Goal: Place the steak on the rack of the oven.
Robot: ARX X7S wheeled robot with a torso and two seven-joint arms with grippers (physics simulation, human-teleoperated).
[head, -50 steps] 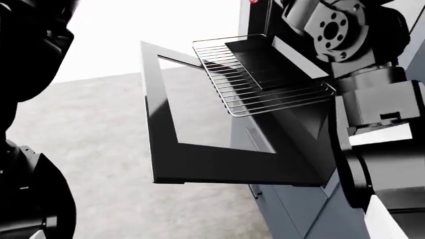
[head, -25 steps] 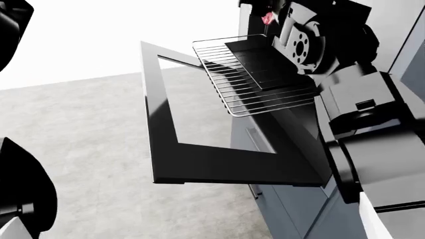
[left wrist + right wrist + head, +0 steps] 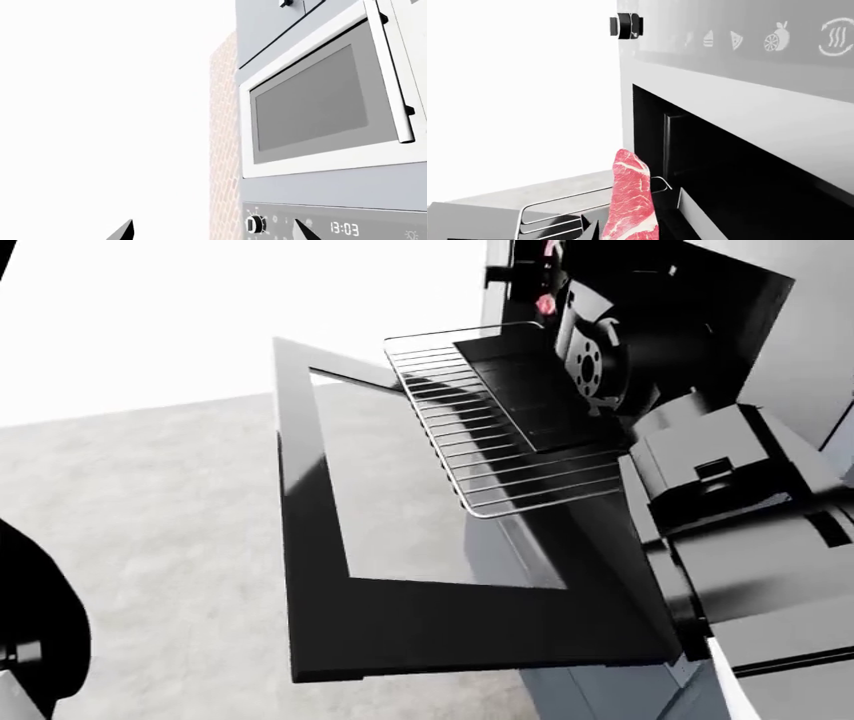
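Steak (image 3: 632,200) sits clamped in right pincer (image 3: 627,227) above rack (image 3: 514,445); left pincer (image 3: 210,232) spread.

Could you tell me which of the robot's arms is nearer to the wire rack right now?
The right. Its gripper holds the steak just over the rack at the oven mouth. The left gripper is far off, facing the microwave.
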